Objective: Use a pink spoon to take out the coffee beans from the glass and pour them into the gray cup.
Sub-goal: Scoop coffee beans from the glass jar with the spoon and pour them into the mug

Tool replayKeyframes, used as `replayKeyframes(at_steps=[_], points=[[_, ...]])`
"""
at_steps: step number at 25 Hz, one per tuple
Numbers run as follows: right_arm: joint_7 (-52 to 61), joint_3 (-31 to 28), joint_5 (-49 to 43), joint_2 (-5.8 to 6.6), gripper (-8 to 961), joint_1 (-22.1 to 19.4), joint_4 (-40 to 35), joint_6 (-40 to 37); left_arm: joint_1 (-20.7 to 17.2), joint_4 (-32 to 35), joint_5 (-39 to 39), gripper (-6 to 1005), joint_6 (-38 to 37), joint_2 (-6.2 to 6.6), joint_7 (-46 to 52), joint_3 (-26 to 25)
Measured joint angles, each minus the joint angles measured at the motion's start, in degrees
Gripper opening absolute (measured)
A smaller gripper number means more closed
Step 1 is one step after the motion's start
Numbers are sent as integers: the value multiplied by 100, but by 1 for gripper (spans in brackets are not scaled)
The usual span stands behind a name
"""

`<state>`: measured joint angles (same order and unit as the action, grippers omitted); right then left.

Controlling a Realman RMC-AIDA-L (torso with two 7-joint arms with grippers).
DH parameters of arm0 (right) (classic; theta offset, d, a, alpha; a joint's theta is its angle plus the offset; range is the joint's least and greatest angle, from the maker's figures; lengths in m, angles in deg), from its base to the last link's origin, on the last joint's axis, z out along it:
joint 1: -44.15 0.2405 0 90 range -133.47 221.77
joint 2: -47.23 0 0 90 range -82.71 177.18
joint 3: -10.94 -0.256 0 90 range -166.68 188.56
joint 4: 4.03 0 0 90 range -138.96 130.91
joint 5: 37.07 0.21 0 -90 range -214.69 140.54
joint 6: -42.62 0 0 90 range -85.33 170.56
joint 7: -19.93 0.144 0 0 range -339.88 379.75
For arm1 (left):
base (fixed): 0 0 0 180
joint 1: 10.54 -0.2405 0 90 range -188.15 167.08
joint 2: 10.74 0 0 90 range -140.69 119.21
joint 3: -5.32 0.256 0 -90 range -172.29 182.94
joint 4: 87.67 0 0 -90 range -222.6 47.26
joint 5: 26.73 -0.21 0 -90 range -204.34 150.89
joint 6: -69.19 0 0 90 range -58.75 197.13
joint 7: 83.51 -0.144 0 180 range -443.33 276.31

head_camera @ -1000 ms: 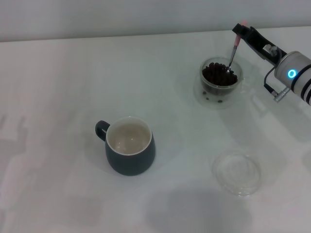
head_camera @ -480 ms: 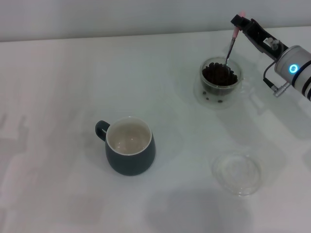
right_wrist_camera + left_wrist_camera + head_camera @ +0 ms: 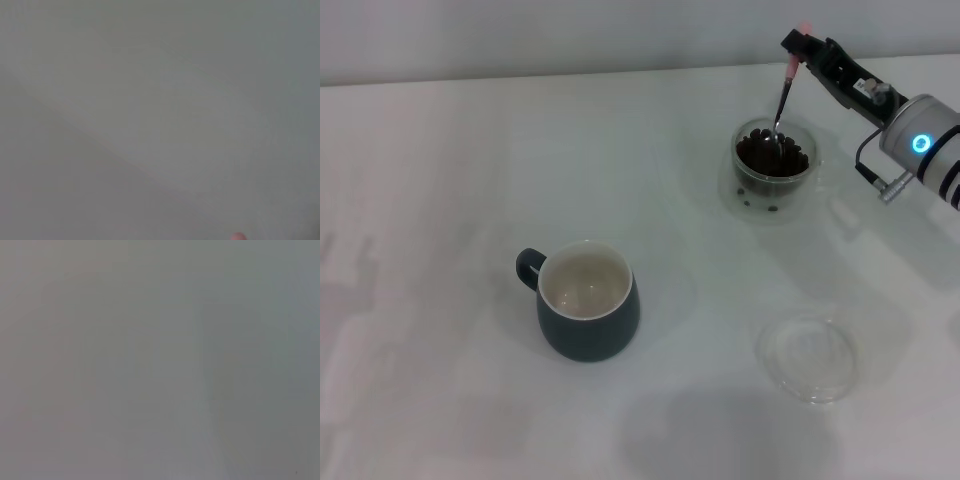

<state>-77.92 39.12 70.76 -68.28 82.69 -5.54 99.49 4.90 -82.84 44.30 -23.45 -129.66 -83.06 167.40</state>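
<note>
1. A white bench (image 3: 470, 180) is filling nearly the whole head view, with a pale wall running along its far edge; the top is looking smooth and faintly glossy, with soft shadows lying toward the near edge.
2. The right gripper (image 3: 798, 48) is reaching in from the right edge toward the far right corner, clenching the pale pink handle end of the pink spoon (image 3: 782, 95). The spoon is hanging nearly upright, its metal bowl dipping among the coffee beans (image 3: 772, 153) heaped in the glass (image 3: 776, 163).
3. The glass is standing near the far right corner, and a few loose beans are showing low against its near side.
4. The gray cup (image 3: 585, 300) is sitting upright around the middle of the bench, well apart from the glass, handle pointing toward the left edge, its cream inside looking bare.
5. A flat clear dish (image 3: 807, 357) is lying toward the near right corner, apart from both cups.
6. Only the head view is showing these things. The left wrist view is giving nothing but a blank grey field, and the left gripper is not appearing in any view. The right wrist view is likewise pale and featureless, apart from a small pink tip (image 3: 238, 236) at its margin, likely the spoon's handle end.
7. Open bench is stretching between glass and gray cup, and the far left part is lying bare white.
</note>
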Motion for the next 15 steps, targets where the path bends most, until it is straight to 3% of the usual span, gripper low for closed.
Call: replayKeyframes(at_steps=[15], points=[[125,416,-53,-66,189,191,256,570,19,0,182,444,204,0,-10,-1]])
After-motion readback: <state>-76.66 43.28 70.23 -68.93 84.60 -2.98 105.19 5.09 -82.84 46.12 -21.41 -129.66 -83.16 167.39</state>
